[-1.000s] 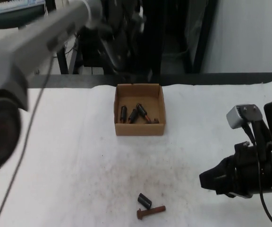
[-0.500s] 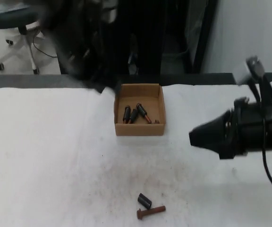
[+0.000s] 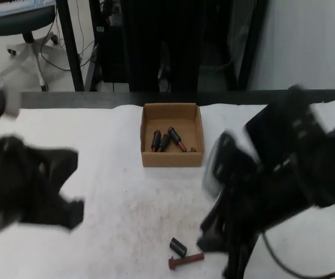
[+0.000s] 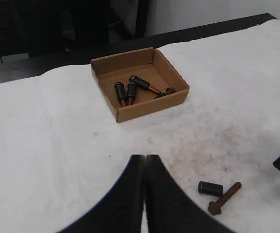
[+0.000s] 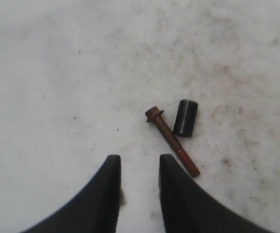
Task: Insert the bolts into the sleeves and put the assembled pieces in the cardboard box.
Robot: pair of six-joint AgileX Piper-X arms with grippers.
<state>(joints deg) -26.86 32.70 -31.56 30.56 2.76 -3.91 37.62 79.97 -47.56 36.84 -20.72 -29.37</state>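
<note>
Likely stiff, light and slick, the loose bolt (image 5: 172, 142) beside the sleeve (image 5: 185, 118) wants pinching mid-shank; right gripper (image 5: 140, 161) jaws apart, left gripper (image 4: 145, 161) jaws together, empty.

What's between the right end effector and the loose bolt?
Nothing: bare white cloth runs from the right end effector to the bolt in the right wrist view.

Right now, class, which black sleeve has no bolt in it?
The sleeve lying on the white cloth beside the loose bolt, outside the cardboard box. The sleeves in the box each have a red bolt sticking out.
</note>
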